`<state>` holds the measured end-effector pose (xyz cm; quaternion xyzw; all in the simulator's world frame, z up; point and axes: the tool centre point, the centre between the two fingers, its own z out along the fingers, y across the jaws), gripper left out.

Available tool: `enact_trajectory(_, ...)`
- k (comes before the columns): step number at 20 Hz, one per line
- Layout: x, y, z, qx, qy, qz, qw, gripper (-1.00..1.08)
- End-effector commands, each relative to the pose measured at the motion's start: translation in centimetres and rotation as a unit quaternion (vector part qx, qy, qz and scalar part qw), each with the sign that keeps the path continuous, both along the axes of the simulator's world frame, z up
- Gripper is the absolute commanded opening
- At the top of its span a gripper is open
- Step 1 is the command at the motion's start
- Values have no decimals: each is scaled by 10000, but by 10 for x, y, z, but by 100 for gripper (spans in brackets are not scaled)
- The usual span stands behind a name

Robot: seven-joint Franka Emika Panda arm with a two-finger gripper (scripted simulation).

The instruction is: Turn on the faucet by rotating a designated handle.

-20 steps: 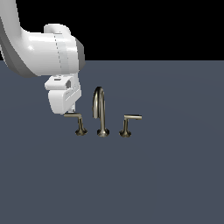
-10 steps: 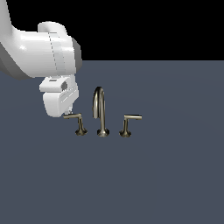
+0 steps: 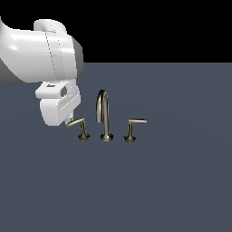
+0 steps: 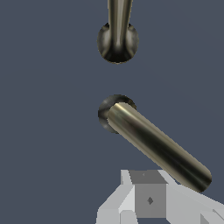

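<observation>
Altogether one faucet, two levers, one handle beside one pincer, grip state unclear.

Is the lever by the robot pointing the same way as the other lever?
No, the handle juts toward the exterior view's left, its twin right.

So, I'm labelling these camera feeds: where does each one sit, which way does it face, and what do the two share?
Exterior view: off the arm, looking slightly down at the faucet on the dark surface; the white arm and tool show at the exterior view's left.
Wrist view: on the wrist, looking straight down on the handle and spout base; only the tool's grey tip shows.
Shared: the handle by the tool, and the spout.
</observation>
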<state>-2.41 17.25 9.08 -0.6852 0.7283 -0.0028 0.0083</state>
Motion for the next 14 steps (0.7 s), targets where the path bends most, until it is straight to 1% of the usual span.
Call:
enact_trajectory(1,-17,1,0,-36,75,26,10000,-100)
enact_trajectory(3,-21,1,0,-36,78,24,10000,-100)
enact_trajectory(4,-12,1,0,-10,31,121,9999,-100)
enact_trajectory(14,-37,-29,0,-30,69,46,10000,-100)
